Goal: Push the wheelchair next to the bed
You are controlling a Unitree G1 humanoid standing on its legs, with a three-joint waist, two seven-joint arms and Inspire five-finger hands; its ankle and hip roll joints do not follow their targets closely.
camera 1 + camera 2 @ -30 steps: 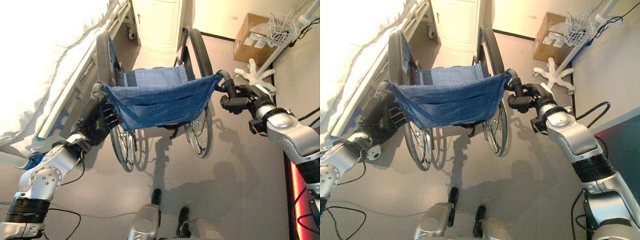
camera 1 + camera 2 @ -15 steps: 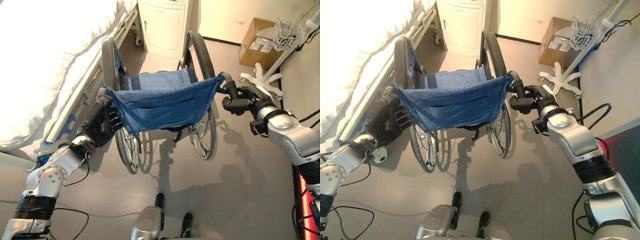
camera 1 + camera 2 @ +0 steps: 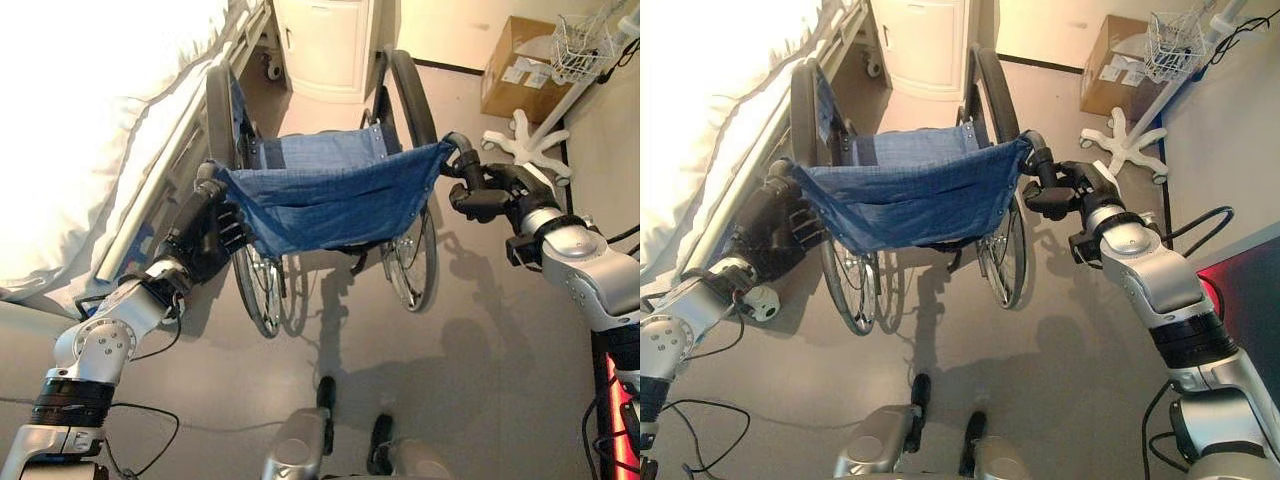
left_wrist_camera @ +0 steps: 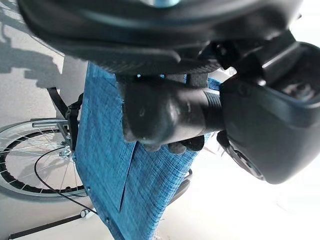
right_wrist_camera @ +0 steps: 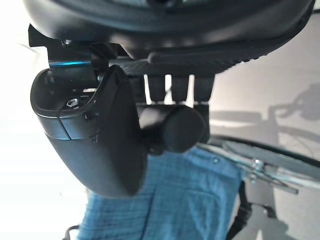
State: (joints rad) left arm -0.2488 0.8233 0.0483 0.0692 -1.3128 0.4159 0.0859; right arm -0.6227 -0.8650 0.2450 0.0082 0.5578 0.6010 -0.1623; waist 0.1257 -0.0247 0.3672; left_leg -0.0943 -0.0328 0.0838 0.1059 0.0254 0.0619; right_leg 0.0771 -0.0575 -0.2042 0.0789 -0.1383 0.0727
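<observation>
Robot hands (image 3: 205, 235) (image 3: 490, 195) grip wheelchair (image 3: 330, 200) handles beside bed (image 3: 90, 130).

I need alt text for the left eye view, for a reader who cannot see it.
Both robot hands, left hand and right hand, grip the push handles of a wheelchair with a blue fabric backrest, beside a white bed. A cardboard box and white cabinet stand beyond.

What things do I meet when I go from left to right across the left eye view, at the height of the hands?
Bed → left hand → wheelchair's blue backrest cloth → right hand.
</observation>
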